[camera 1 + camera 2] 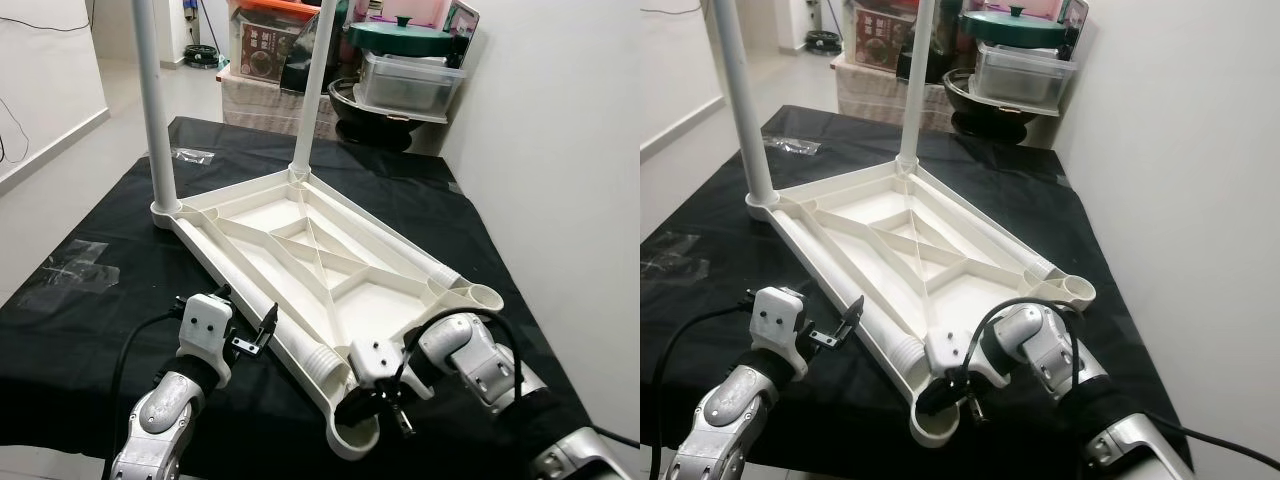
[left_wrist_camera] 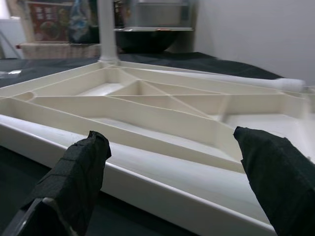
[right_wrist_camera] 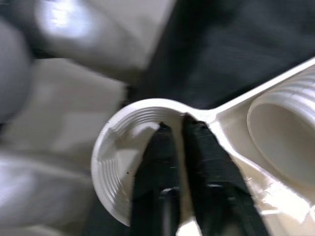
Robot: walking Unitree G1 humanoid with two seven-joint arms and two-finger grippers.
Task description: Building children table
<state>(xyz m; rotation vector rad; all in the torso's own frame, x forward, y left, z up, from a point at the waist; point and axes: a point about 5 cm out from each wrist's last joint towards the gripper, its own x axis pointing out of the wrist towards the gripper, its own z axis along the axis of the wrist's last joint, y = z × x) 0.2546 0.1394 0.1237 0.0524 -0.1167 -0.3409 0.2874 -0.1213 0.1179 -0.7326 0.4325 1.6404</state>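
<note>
Across the middle of the frame, on a black cloth-covered surface (image 1: pixel 90 330), lies the upturned cream-white moulded plastic tabletop (image 1: pixel 320 265), its ribbed underside facing up. Two white tubular plastic legs (image 1: pixel 155 110) stand in the far corner sockets, upper left and upper centre. The two near sockets are empty, and ridged rings line their walls.

At lower right, the right gripper (image 3: pixel 178 132) is at the nearest round corner socket (image 3: pixel 115 167), both fingers inside the cup, nearly closed. At lower left, the left gripper (image 1: pixel 250 340) has its fingers apart, just beside the tabletop's long smooth edge rail.

Judgement: the tabletop looks light, stiff and somewhat slippery; the thin rims and ribs offer the surest hold. The standing legs probably make it top-heavy if tilted.
</note>
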